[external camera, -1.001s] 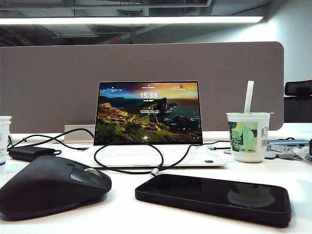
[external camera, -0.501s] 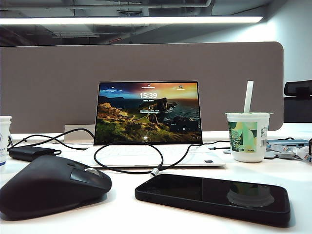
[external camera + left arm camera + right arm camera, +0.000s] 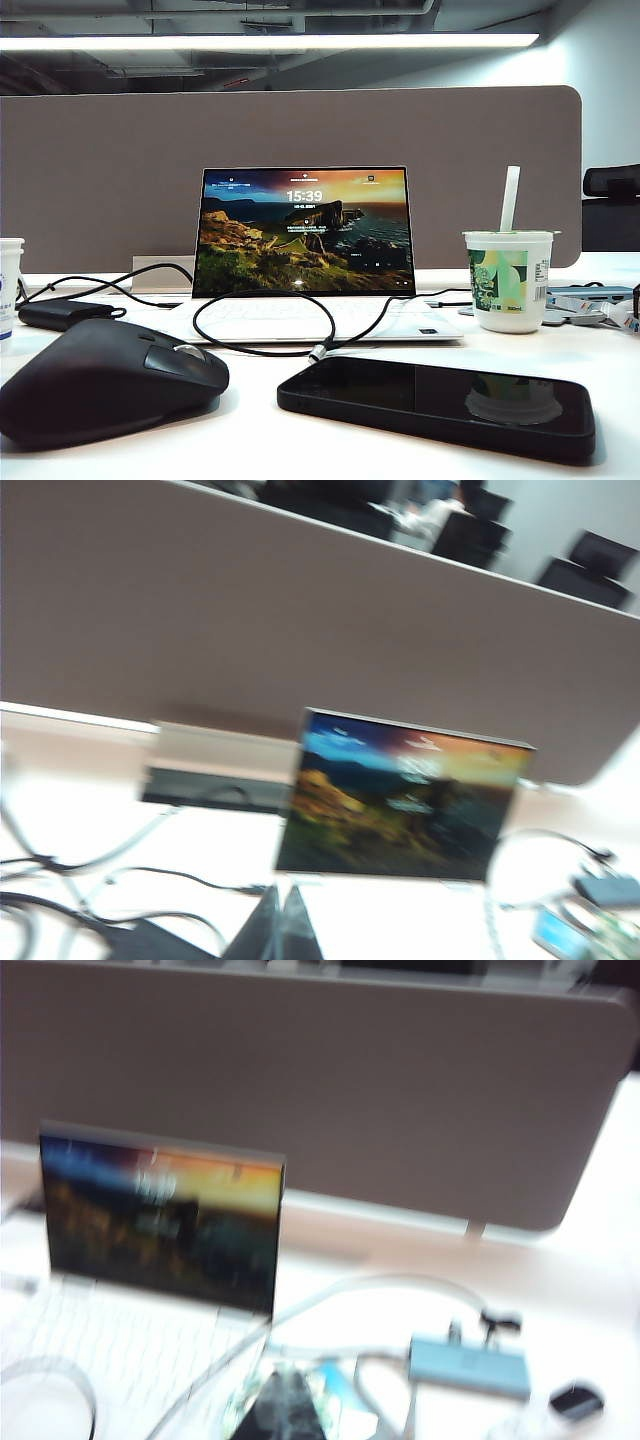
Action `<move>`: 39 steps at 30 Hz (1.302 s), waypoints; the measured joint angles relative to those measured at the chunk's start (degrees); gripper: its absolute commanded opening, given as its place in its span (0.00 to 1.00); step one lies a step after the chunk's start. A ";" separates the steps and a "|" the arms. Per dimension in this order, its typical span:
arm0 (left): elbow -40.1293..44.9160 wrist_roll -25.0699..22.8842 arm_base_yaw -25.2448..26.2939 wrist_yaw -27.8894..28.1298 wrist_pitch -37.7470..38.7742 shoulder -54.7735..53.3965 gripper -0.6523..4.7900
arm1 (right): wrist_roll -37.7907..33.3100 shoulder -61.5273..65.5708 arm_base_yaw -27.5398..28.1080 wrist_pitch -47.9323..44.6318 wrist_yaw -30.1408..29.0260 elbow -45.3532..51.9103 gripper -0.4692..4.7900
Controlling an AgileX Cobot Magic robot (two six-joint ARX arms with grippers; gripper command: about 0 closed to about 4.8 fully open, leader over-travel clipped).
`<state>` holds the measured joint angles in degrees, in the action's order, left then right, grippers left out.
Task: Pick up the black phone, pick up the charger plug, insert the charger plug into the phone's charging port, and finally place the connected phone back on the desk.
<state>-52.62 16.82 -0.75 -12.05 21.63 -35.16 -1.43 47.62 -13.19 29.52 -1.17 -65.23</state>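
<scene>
The black phone (image 3: 437, 405) is lying flat on the white counter (image 3: 250, 440), with the charger plug (image 3: 318, 351) resting just beyond its corner. A black mouse (image 3: 105, 378) is sitting beside it, an open laptop (image 3: 303, 240) and a straw cup (image 3: 509, 278) behind. The left gripper (image 3: 279, 920) and right gripper (image 3: 279, 1403), jaws together and empty, are hanging above, facing the partition (image 3: 120, 170).

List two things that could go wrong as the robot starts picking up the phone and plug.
The plug lies close to the phone's far edge, so a grab could knock either. Its cable loops over the laptop and could snag. Both the left gripper and right gripper are shut and must open first.
</scene>
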 measured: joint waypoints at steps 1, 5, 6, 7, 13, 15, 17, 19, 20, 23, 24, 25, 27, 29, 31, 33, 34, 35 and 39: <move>-0.17 0.48 -1.14 -0.83 0.26 -0.46 0.11 | 0.00 0.94 -0.44 1.68 -0.04 -0.90 0.09; -0.17 2.25 -5.60 -1.88 1.38 -0.90 0.11 | 0.96 4.04 -2.05 5.51 -1.95 -1.79 0.09; -0.17 2.97 -7.13 -1.88 1.44 -1.36 0.11 | 1.75 4.68 -2.45 6.60 -2.75 -1.77 0.09; -0.17 3.93 -8.81 -1.88 1.44 -1.49 0.11 | 2.45 5.14 -2.95 7.34 -3.52 -1.75 0.09; -0.17 9.73 -17.90 -1.92 2.71 -4.11 0.11 | 4.90 7.89 -7.21 12.09 -5.20 -1.79 0.09; -0.17 11.02 -20.98 -1.92 3.15 -5.05 0.11 | 5.66 8.90 -7.74 13.38 -5.16 -1.79 0.09; -0.17 12.63 -23.87 -1.92 3.13 -5.92 0.11 | 6.60 9.99 -8.37 14.75 -5.31 -1.79 0.09; -0.17 15.43 -27.12 -1.97 3.15 -7.26 0.11 | 8.11 10.99 -8.55 16.70 -7.78 -1.77 0.09; -0.17 16.28 -28.11 -2.03 3.15 -7.78 0.11 | 9.27 11.30 -8.63 17.62 -9.62 -1.75 0.09; -0.17 17.35 -31.23 -1.95 3.13 -9.38 0.11 | 13.35 12.22 -8.85 19.76 -14.62 -1.73 0.09; -0.17 17.53 -32.13 -1.90 3.10 -9.86 0.11 | 14.27 12.48 -8.96 20.15 -15.17 -1.70 0.09; -0.17 17.79 -33.75 -1.88 3.10 -10.56 0.11 | 14.64 12.66 -9.03 20.20 -15.26 -1.62 0.09; -0.17 18.49 -36.46 -1.77 3.13 -11.85 0.11 | 14.91 12.76 -8.98 20.11 -15.32 -1.29 0.09; -0.15 18.75 -38.91 -0.81 3.17 -12.81 0.11 | 15.02 12.87 -8.83 20.11 -15.15 -0.85 0.09; -0.09 19.17 -41.00 0.44 3.08 -13.51 0.11 | 15.02 13.31 -8.81 20.09 -14.60 -0.44 0.09; -0.04 20.02 -44.02 1.81 2.97 -14.88 0.11 | 15.10 13.60 -8.83 20.06 -13.07 0.33 0.09; -0.02 20.17 -45.42 2.32 3.08 -15.65 0.11 | 15.65 13.73 -8.85 20.04 -12.22 0.76 0.09; 0.15 20.20 -46.88 3.17 3.23 -16.50 0.11 | 16.13 13.86 -8.90 20.06 -11.87 1.05 0.09; 1.18 22.43 -49.09 5.51 3.28 -17.68 0.11 | 18.40 13.90 -8.76 17.77 -11.43 3.32 0.09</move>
<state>-51.44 39.24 -49.84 -6.55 24.91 -52.84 16.97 61.52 -21.96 47.29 -12.60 -61.91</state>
